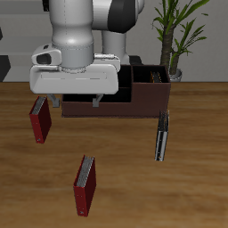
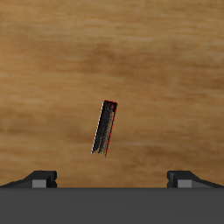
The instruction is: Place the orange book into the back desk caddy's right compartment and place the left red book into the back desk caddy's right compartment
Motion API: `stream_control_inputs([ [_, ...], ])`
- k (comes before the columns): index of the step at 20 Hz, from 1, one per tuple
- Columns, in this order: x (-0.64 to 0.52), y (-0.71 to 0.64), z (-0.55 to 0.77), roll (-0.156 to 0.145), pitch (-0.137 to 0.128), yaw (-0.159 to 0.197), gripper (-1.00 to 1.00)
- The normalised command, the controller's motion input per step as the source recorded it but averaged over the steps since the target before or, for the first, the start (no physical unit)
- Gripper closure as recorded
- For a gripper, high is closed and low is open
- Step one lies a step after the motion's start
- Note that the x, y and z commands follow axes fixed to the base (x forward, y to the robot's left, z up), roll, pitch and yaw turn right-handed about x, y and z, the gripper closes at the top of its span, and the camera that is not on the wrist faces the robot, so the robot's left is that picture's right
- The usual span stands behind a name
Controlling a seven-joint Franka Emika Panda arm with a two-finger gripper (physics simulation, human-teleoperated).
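— What do we see, from the maroon book [image 1: 38, 120] at our 9 o'clock?
— Our gripper [image 1: 77, 101] hovers spread and empty. The other red book [image 1: 85, 185] stands upright at 6, easy to pinch. The back desk caddy [image 1: 120, 96] is at 12. We can see the orange book in the caddy's right compartment.

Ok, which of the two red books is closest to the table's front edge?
The brighter red book, standing alone well in front of the caddy. The darker red book stands farther back, beside the caddy's end.

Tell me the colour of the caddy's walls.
Dark brown; the back desk caddy shows best in the exterior view.
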Motion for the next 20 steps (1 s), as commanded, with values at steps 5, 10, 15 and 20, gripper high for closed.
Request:
stream_control_inputs([
  [5, 0.16, 0.07, 0.00, 0.010, -0.001, -0.009, -1.00],
  [10, 0.26, 0.02, -0.04, 0.017, -0.006, -0.001, -1.00],
  [15, 0.23, -0.10, -0.07, -0.024, 0.009, -0.028, -1.00],
  [20, 0.17, -0.09, -0.07, -0.022, -0.012, -0.013, -1.00],
])
